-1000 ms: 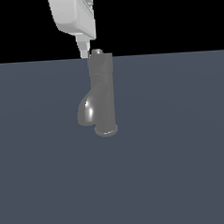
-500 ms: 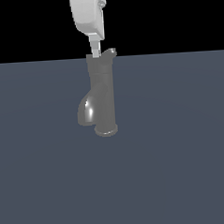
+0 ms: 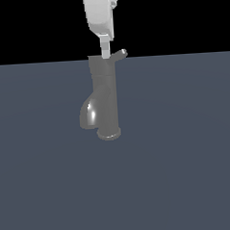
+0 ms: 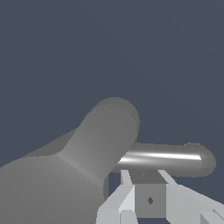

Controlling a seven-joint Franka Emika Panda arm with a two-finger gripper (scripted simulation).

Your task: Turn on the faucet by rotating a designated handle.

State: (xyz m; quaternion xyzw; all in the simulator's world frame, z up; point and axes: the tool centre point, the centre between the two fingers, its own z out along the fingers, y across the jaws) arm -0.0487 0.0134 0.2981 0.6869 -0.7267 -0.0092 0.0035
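Faucet [image 3: 105,100] stands upright on the dark floor [image 3: 188,180], a little above centre in the exterior view, round base flange down, spout bulging toward 9 o'clock. Handle [image 3: 119,54] sticks out of the top cap toward roughly 2 o'clock, a short thin lever ending in a rounded tip.

Gripper [image 3: 105,53] hangs straight down over the cap, its tip right at the handle's root, touching or just beside it; can't tell which. Whether the jaws are spread or closed isn't readable: the exterior view shows only one narrow tip, and the wrist view shows finger [image 4: 131,199] bases just beside the handle [image 4: 168,159] without the tips.

Handling guess: rigid glossy metal, fixed body, won't deform or tip. The lever looks smooth and slick, so a pinch may slide. Better to push sideways on it, contacting toward the outer tip for leverage, since near the root it needs more force. Risk: the finger slipping over the rounded bar and losing contact mid-turn.
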